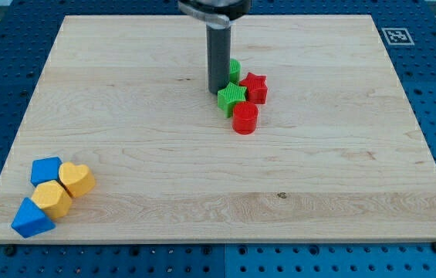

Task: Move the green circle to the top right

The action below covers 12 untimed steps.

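The green circle (234, 71) sits just above the board's middle, mostly hidden behind my rod. My tip (218, 90) rests on the board at the circle's left side, touching or nearly touching it. A green star (231, 98) lies just below the circle, right of my tip. A red star (255, 86) sits to the right of the green blocks. A red cylinder (245, 118) stands below the green star.
The wooden board (356, 170) lies on a blue perforated table. At the view's bottom left are a blue cube (45, 169), a yellow heart (77, 178), a yellow hexagon (52, 198) and a blue triangle (31, 218). A marker tag (397, 35) sits at the top right.
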Available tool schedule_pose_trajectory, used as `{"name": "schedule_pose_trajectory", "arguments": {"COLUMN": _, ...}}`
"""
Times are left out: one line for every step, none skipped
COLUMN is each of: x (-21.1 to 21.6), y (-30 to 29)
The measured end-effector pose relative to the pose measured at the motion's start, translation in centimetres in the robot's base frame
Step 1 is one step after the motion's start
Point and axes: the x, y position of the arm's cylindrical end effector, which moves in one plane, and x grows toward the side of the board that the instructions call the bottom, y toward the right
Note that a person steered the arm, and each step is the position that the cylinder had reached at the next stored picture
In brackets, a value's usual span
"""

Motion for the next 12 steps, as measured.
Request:
{"name": "schedule_pose_trajectory", "arguments": {"x": -1.5, "y": 0.4}}
{"name": "schedule_pose_trajectory", "arguments": {"x": -4.3, "y": 1.0}}
{"name": "schedule_pose_trajectory", "arguments": {"x": -6.7, "y": 1.6}}
{"name": "schedule_pose_trajectory", "arguments": {"x": -6.9, "y": 4.0}}
{"name": "schedule_pose_trajectory", "arguments": {"x": -6.9, "y": 7.4}}
{"name": "schedule_pose_trajectory", "arguments": {"x": -7.0, "y": 10.4}}
{"name": "schedule_pose_trajectory", "arguments": {"x": -7.0, "y": 13.8}}
{"name": "schedule_pose_trajectory", "arguments": {"x": -7.0, "y": 16.2}}
{"name": "schedule_pose_trajectory", "arguments": {"x": -7.4, "y": 17.2}}
{"name": "schedule_pose_trajectory", "arguments": {"x": -8.3, "y": 18.7}}
{"name": "schedule_pose_trajectory", "arguments": {"x": -9.6, "y": 19.4}}
{"name": "schedule_pose_trajectory", "arguments": {"x": -10.7, "y": 19.4}}
